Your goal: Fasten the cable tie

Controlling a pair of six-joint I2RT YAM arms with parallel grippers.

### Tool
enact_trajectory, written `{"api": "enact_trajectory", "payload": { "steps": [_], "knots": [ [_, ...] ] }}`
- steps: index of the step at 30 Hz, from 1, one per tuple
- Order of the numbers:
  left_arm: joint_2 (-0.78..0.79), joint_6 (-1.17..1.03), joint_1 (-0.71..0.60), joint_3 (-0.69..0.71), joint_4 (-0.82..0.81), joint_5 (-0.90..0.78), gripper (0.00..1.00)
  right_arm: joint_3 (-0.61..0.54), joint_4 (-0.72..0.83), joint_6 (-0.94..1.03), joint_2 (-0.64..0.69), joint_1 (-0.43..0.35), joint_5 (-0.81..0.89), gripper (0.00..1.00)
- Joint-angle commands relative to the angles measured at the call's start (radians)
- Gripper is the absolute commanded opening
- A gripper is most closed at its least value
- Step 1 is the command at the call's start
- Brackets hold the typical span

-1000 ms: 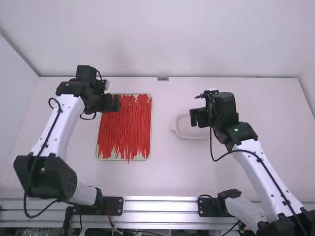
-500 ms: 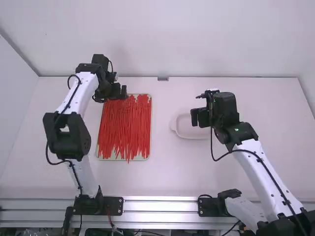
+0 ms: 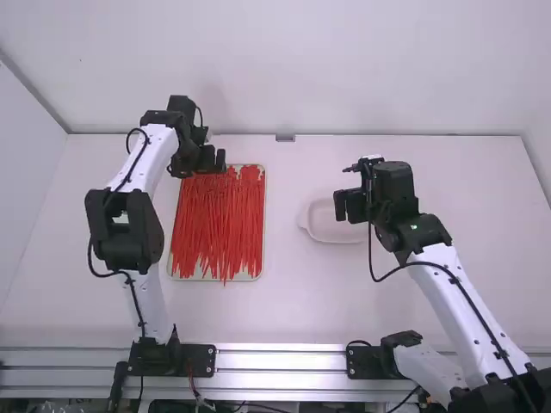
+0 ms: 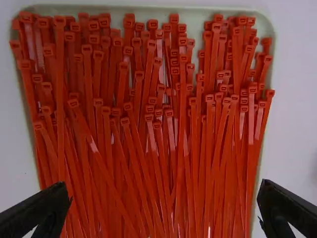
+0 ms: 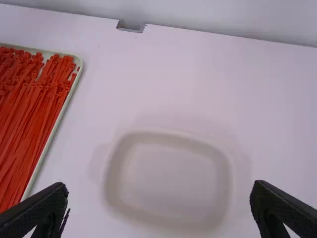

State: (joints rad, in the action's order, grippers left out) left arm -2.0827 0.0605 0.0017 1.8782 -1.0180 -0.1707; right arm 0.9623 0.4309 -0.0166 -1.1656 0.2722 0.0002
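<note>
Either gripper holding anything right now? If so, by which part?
Nothing held. Left gripper is open above the red cable ties; right gripper is open above the white dish.

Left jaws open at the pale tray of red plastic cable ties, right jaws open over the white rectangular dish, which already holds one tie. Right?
Not quite: the white rectangular dish holds nothing, as the right wrist view shows. The rest stands: left jaws open at the pale tray of red plastic cable ties, right jaws open over the dish.

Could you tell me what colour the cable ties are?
The thin plastic cable ties are orange-red, clearest in the left wrist view.
</note>
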Motion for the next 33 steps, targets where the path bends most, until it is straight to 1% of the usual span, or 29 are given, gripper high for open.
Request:
{"api": "enact_trajectory", "payload": {
  "steps": [1, 5, 9, 13, 16, 19, 24, 28, 33],
  "knots": [
    [-0.033, 0.002, -0.002, 0.012, -0.01, 0.004, 1.0, 0.039, 0.012, -0.002, -0.004, 0.002, 0.001, 0.98],
    [-0.058, 0.003, -0.002, 0.008, -0.013, 0.004, 0.97, 0.039, 0.02, -0.002, -0.004, 0.001, 0.0, 0.98],
    [-0.07, 0.016, -0.002, -0.037, 0.039, 0.01, 0.97, 0.039, 0.021, -0.005, -0.004, -0.006, 0.0, 0.98],
    [-0.07, 0.057, -0.002, -0.097, 0.101, 0.084, 0.98, 0.039, 0.021, -0.005, -0.004, 0.005, 0.001, 0.98],
    [-0.07, 0.063, -0.002, -0.119, 0.118, 0.094, 0.98, 0.039, 0.021, -0.005, -0.004, 0.002, 0.001, 0.98],
    [-0.07, 0.063, -0.001, -0.157, 0.158, 0.093, 0.95, 0.039, 0.019, -0.005, -0.004, 0.002, 0.0, 0.98],
    [-0.07, 0.063, -0.002, -0.227, 0.233, 0.084, 0.82, 0.039, 0.019, -0.005, -0.004, 0.003, 0.001, 0.98],
    [-0.07, 0.067, -0.002, -0.269, 0.286, 0.086, 0.8, 0.039, 0.019, -0.005, -0.004, 0.003, 0.0, 0.98],
    [-0.07, 0.066, -0.002, -0.314, 0.367, 0.085, 0.72, 0.039, 0.019, -0.005, -0.004, 0.003, -0.002, 0.98]
  ]
}}
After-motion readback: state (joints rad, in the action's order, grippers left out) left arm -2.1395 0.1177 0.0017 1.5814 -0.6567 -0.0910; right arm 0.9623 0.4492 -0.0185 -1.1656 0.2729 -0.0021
